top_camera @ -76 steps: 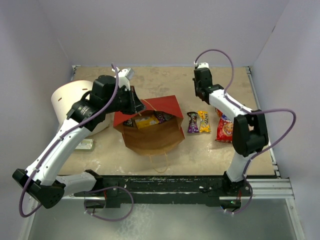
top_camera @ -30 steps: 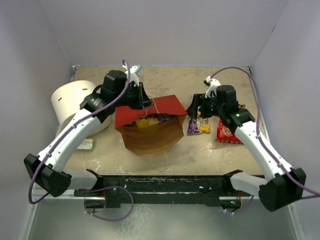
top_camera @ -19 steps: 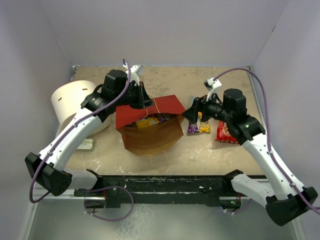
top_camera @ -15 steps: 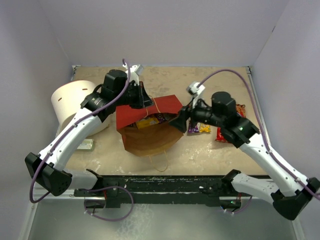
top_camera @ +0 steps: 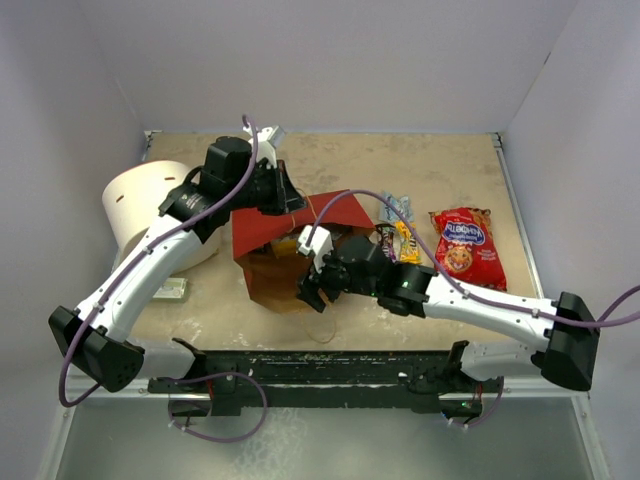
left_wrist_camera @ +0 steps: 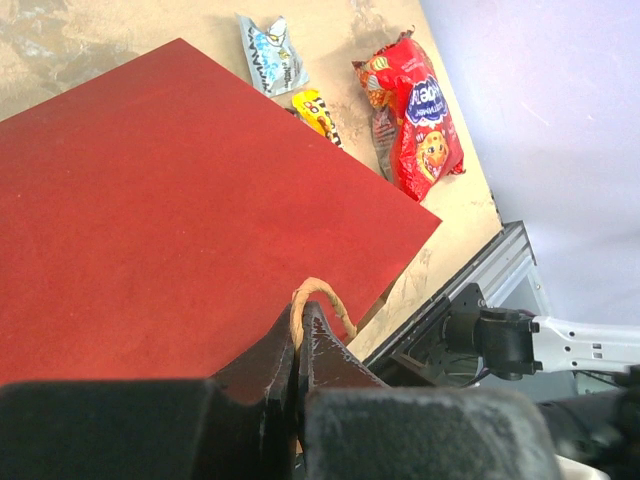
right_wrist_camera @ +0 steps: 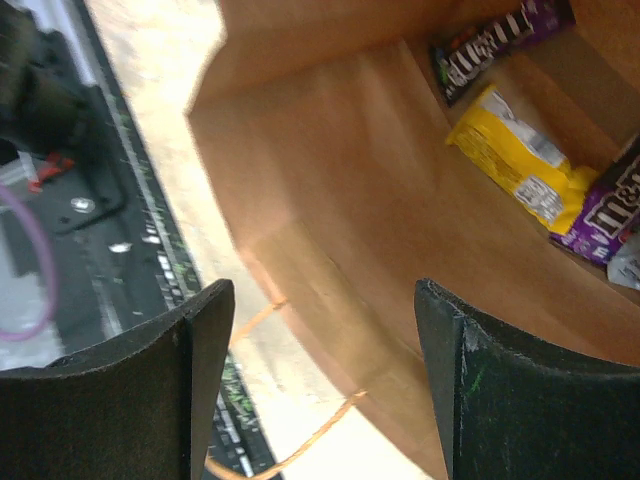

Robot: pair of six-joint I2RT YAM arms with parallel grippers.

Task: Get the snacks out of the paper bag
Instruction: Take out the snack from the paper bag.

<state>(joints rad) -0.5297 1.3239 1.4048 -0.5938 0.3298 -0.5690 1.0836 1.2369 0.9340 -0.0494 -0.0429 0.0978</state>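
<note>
My right tool (right_wrist_camera: 322, 295) hangs at the near mouth of the paper bag (top_camera: 262, 232), fingers wide apart and gripping nothing. Deep inside the bag I see a yellow packet (right_wrist_camera: 510, 160) and a purple packet (right_wrist_camera: 500, 45). At the bag's far side, my left tool (left_wrist_camera: 298, 335) is pinched together on the string handle (left_wrist_camera: 325, 292). Right of the bag, the red cookie bag (top_camera: 467, 247) lies on the desk (top_camera: 420, 165), with a light-blue pack (left_wrist_camera: 272, 55) between them.
</note>
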